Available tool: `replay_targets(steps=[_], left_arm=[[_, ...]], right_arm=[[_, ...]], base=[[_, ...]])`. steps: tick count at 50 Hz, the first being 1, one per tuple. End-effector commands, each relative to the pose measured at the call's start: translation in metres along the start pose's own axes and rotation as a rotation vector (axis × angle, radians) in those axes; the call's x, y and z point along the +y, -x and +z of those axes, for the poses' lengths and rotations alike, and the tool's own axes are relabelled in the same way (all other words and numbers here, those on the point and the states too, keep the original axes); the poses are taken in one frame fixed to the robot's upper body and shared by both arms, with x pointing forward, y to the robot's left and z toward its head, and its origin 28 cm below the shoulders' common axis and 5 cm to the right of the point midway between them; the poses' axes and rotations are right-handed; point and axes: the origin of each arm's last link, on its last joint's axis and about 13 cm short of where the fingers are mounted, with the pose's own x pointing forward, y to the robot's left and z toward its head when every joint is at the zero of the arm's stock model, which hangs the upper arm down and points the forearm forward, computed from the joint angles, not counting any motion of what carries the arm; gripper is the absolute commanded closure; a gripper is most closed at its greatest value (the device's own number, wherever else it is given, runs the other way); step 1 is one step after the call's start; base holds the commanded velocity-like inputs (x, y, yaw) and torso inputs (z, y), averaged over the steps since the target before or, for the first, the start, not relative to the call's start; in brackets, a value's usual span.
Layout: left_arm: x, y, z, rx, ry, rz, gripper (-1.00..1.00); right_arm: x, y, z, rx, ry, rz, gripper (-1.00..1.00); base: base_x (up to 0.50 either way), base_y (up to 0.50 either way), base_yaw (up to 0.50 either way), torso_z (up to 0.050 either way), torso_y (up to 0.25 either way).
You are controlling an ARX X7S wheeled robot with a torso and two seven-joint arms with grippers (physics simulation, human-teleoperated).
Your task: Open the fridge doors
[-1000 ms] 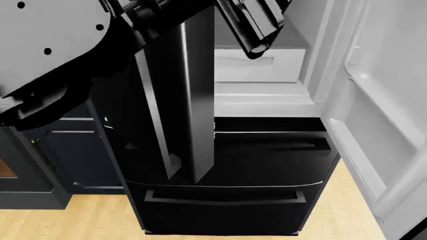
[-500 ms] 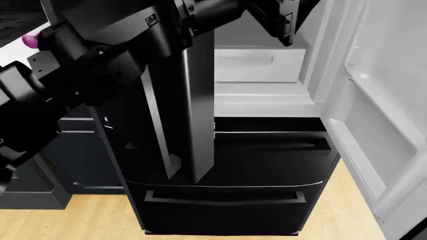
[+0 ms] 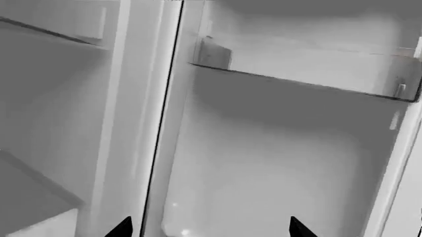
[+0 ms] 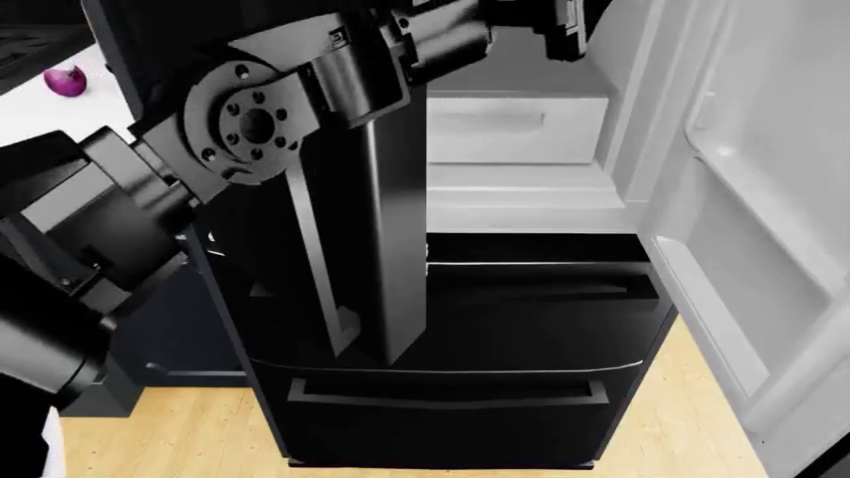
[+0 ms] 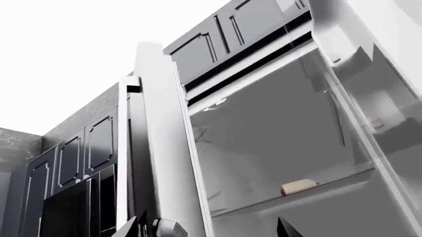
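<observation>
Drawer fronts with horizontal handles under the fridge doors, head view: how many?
2. Upper drawer front sits just below the open fridge compartment; lower drawer front is beneath it, near the floor. The left door hides part of the upper one.

Head cam: high vantage, looking fwd and steeply down over the left arm [image 4: 253, 129] onto the fridge front, close enough that the drawer fronts [image 4: 452, 388] and wood floor [image 4: 159, 428] fill the lower frame.

Left wrist cam: very near, facing into the white fridge interior [image 3: 277, 163]; 2 dark tips of the left hand [image 3: 207, 229] at the frame edge.

Right wrist cam: low, tilted upward along the fridge doors [image 5: 155, 148] toward the upper cabinets [image 5: 218, 39].

Shared by all 3: white fridge interior.
</observation>
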Motion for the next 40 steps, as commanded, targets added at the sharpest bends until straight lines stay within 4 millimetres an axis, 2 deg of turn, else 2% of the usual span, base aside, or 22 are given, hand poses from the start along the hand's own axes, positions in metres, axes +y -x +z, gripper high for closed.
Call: replay_targets(steps=[1,11,27,36,40], left_arm=[[0.005,-0.003,-0.009,-0.03,0.174,0.084,-1.0],[0.016,0.004,-0.001,-0.207,0.16,0.307,-1.0],[0.021,0.015,0.001,-0.285,0.02,0.602,-1.0],[0.004,0.033,0.003,-0.331,-0.054,0.708,-1.0],[-0.012,0.041,0.006,-0.382,-0.163,0.764,-1.0]], right_arm=[[-0.002,-0.001,0.0,-0.01,-0.009,-0.023,-1.0],[-0.002,0.0,0.0,-0.004,-0.01,-0.02,-1.0],[-0.002,0.0,0.0,-0.01,-0.013,-0.015,-1.0],[-0.002,-0.001,0.0,-0.011,-0.012,-0.013,-1.0],[-0.002,-0.001,0.0,-0.01,-0.012,-0.011,-1.0]], base=[[0.0,0.0,0.0,0.0,0.0],[0.0,0.0,0.0,0.0,0.0],[0.0,0.0,0.0,0.0,0.0],[0.0,0.0,0.0,0.0,0.0],[0.0,0.0,0.0,0.0,0.0]])
